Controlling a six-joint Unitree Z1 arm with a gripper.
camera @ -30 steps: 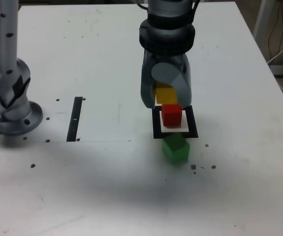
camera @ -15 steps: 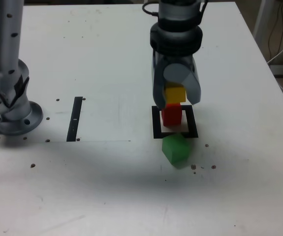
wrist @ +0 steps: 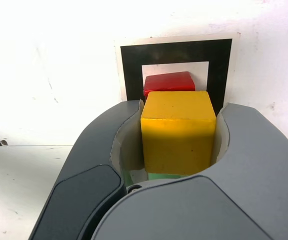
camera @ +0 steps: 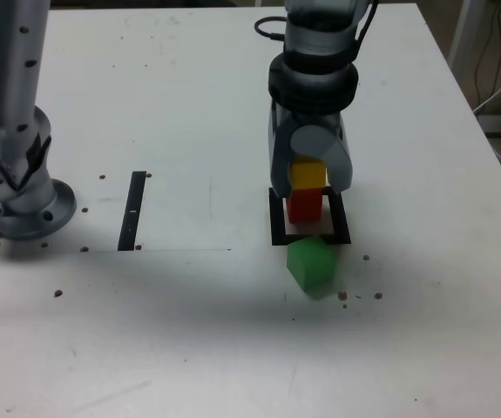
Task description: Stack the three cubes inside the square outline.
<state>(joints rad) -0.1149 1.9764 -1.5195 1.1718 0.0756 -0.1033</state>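
My gripper is shut on the yellow cube, holding it directly over the red cube. The red cube stands inside the square outline. The yellow cube's underside looks level with the red one's top; I cannot tell whether they touch. The green cube lies on the table just in front of the outline, turned at an angle. In the wrist view the yellow cube fills the space between the jaws of the gripper, with the red cube and the outline beyond it.
The arm's grey base stands at the exterior view's left. A thin black strip lies between the base and the outline. The table's right edge has cables beyond it.
My gripper has carried the yellow cube towards the exterior view's right, from behind the red cube to right above it. The green cube has not moved.
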